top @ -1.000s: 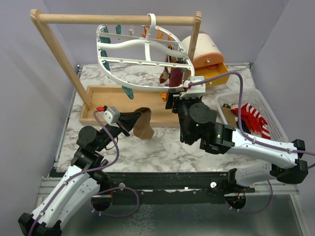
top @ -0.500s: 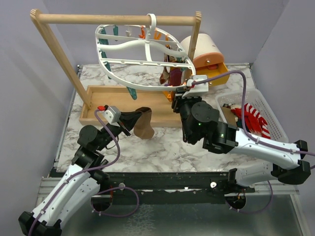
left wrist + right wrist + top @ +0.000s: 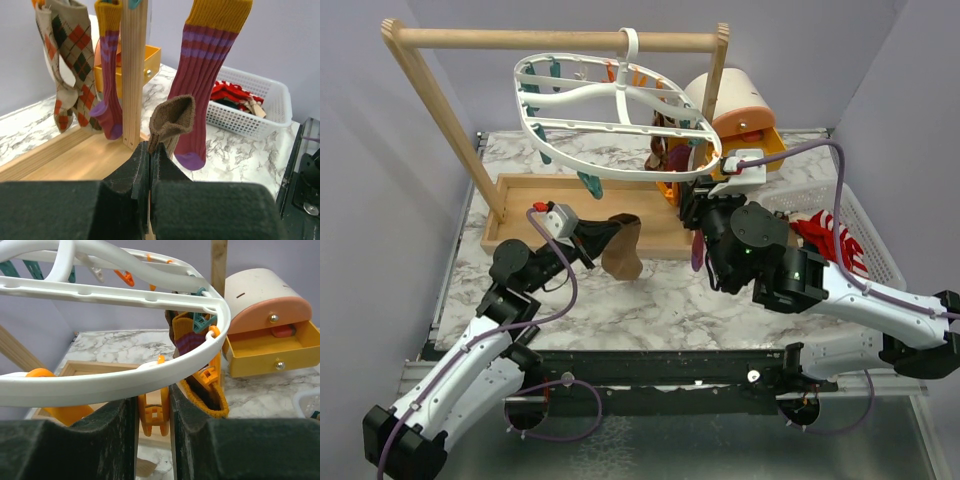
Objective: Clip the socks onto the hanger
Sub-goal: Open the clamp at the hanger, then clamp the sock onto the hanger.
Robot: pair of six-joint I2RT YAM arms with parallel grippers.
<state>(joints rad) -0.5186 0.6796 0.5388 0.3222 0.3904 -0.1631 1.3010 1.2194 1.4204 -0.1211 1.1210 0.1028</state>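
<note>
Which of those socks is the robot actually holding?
The plain brown sock, pinched in the left gripper; the others hang clipped or lie in the basket.

A lab test cell is suggested: plain lilac walls (image 3: 370, 200) boxed around a marble-patterned counter (image 3: 650, 300) on a metal frame (image 3: 660, 368)

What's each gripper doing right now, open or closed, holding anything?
Left gripper: closed on the brown sock.
Right gripper: closed on an orange clip.

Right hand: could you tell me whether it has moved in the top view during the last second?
Yes. The right hand, shut on an orange clip, has shifted right, toward the basket.
</note>
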